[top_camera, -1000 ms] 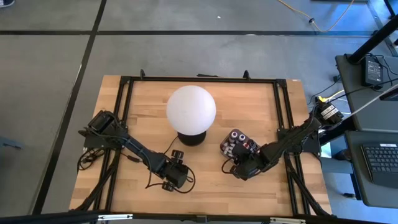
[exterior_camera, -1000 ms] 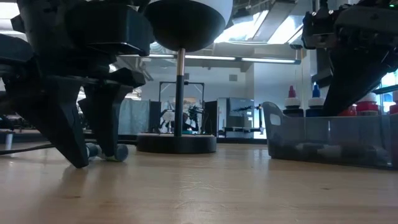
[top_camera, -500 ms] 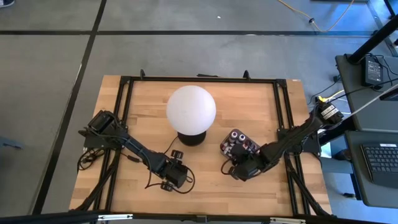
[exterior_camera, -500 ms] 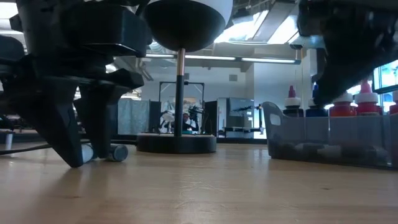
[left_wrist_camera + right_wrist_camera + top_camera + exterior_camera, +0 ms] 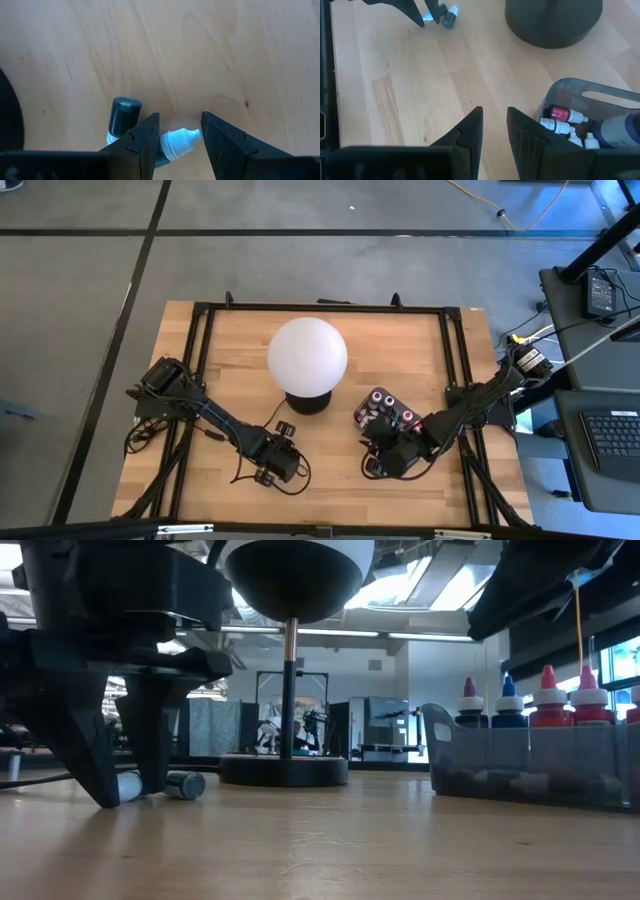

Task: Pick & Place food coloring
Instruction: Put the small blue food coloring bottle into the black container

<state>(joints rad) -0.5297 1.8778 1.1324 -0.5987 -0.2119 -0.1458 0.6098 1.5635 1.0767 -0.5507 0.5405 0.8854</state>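
Note:
Two small food coloring bottles lie on their sides on the wood near my left gripper (image 5: 177, 131). The gripper is open and low over the table. The bottle with the pale pointed tip (image 5: 176, 142) lies between its fingers; whether they touch it I cannot tell. The dark bottle (image 5: 122, 114) lies just outside one finger. In the low view both bottles (image 5: 160, 784) show beside the fingertips. My right gripper (image 5: 494, 125) is open by a narrow gap, holds nothing and hovers near the tray (image 5: 388, 412), where several red and blue bottles (image 5: 548, 705) stand upright.
The big white globe lamp (image 5: 307, 355) stands on a dark round base (image 5: 552, 22) mid-table, between the arms and just beyond both grippers. A thin cable (image 5: 240, 475) curls on the wood by my left gripper. Bare wood lies between the two grippers.
My right gripper has drawn back from over the tray toward the table's near edge and risen, so the low view now shows the upright bottles it hid. My left gripper has shifted a little toward the table's left edge, staying low by the two lying bottles.

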